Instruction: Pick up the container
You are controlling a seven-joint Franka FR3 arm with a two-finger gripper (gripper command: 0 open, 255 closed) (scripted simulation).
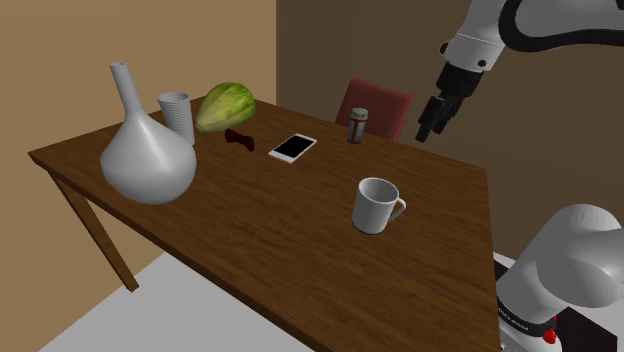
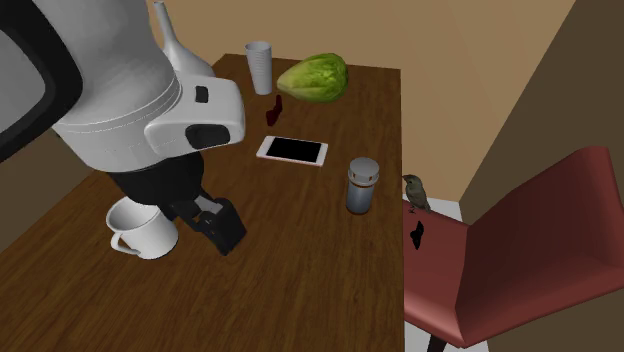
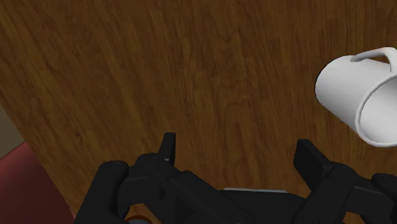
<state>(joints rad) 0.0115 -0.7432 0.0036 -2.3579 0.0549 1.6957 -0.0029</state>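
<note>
— One wooden table (image 1: 270,225) is carrying everything?
— Yes. The grey vase (image 1: 148,160) is sitting at the shoulder view's left, and the white mug (image 1: 372,205) is standing nearer the stand.
— And the gripper (image 1: 432,120)?
— It is hovering over the table, its fingers standing apart and clasping nothing. The small lidded container (image 1: 358,125) is standing just to its left.

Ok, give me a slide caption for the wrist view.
Open gripper over the wooden table, a white mug just beyond one finger.
</note>
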